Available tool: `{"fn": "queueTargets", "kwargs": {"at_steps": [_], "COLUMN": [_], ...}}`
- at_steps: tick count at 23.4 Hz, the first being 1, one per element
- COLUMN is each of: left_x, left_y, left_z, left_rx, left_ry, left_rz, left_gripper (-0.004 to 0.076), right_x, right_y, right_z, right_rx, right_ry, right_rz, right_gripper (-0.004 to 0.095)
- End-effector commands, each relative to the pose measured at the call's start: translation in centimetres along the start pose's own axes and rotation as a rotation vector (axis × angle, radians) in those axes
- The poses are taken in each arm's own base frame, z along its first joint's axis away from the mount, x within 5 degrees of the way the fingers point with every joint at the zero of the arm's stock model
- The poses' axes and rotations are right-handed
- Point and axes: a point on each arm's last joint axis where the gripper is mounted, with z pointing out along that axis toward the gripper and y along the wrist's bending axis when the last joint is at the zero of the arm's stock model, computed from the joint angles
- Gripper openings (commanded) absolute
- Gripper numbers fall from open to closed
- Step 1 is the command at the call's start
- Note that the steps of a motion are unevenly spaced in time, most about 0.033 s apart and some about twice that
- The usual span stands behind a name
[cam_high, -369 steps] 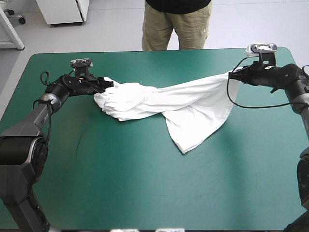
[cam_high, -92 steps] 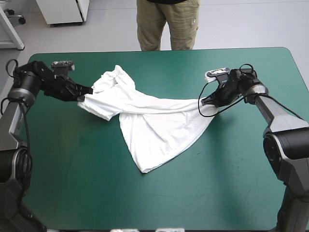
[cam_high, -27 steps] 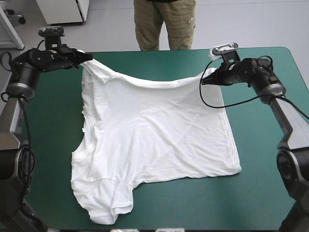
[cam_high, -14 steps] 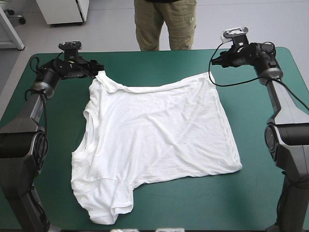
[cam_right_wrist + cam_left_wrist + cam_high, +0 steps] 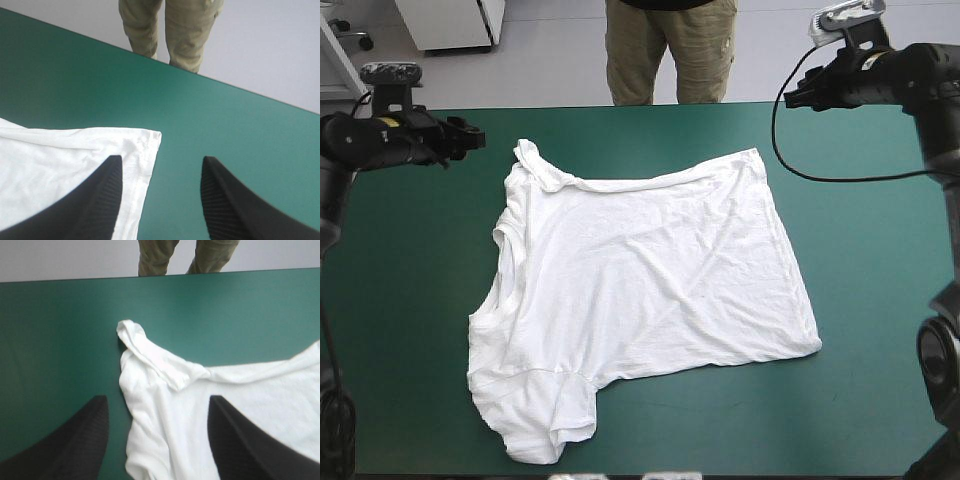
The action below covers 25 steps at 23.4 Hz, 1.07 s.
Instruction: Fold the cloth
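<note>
Currently T-shirt point(image 5: 640, 290) spread flat; left end effector point(image 5: 155, 402) wide, right end effector point(image 5: 161, 161) wide.

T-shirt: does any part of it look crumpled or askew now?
Yes. The T-shirt lies flat but askew to the table edges. Its far left corner is rolled into a bunch, and the near left sleeve is folded over itself.

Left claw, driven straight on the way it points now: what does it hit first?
Probably the T-shirt: its bunched corner lies just ahead of the open left claw. Height above the table is unclear, so it might skim over it.
</note>
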Motion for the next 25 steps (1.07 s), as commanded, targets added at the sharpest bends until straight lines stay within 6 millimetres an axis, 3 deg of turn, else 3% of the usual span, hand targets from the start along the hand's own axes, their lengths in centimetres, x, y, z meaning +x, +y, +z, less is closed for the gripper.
{"fn": "queueTargets", "kwargs": {"at_steps": [1,2,3,4,5,8,9,13,16,25], "left_x": [1.7,3.0,5.3,6.3,8.8,12.3,14.7,20.2,22.9,24.3], "left_y": [-1.8,-2.1,-2.7,-2.9,-3.2,-3.2,-3.2,-2.8,-2.3,-1.1], "left_z": [-5.6,-6.2,-7.1,-7.3,-7.6,-7.6,-7.4,-5.8,-4.0,0.1], "left_rx": [0.007,0.015,0.031,0.034,0.036,0.011,-0.003,-0.054,-0.084,-0.098], "left_ry": [-0.040,-0.008,0.050,0.071,0.116,0.189,0.240,0.325,0.387,0.458], "left_rz": [-0.034,-0.049,-0.069,-0.074,-0.084,-0.098,-0.126,-0.169,-0.178,-0.200], "left_gripper": [0.0417,0.0417,0.0417,0.0417,0.0417,0.0417,0.0417,0.0417,0.0417,0.0417], "right_x": [-1.7,-1.5,-1.1,-0.9,-0.4,0.3,0.8,2.2,3.0,3.4], "right_y": [1.3,1.6,2.3,2.6,3.1,3.8,4.3,5.3,5.5,5.5], "right_z": [-9.0,-10.1,-12.8,-13.8,-15.8,-18.5,-19.7,-21.9,-21.6,-21.2], "right_rx": [0.015,0.006,-0.008,-0.013,-0.016,-0.012,-0.020,-0.048,-0.056,-0.060], "right_ry": [-0.133,-0.122,-0.109,-0.098,-0.101,-0.135,-0.151,-0.169,-0.142,-0.125], "right_rz": [-0.033,-0.035,-0.012,-0.001,0.024,0.028,0.036,0.043,0.048,0.053], "right_gripper": [0.0426,0.0418,0.0418,0.0418,0.0418,0.0418,0.0418,0.0418,0.0418,0.0418]}}
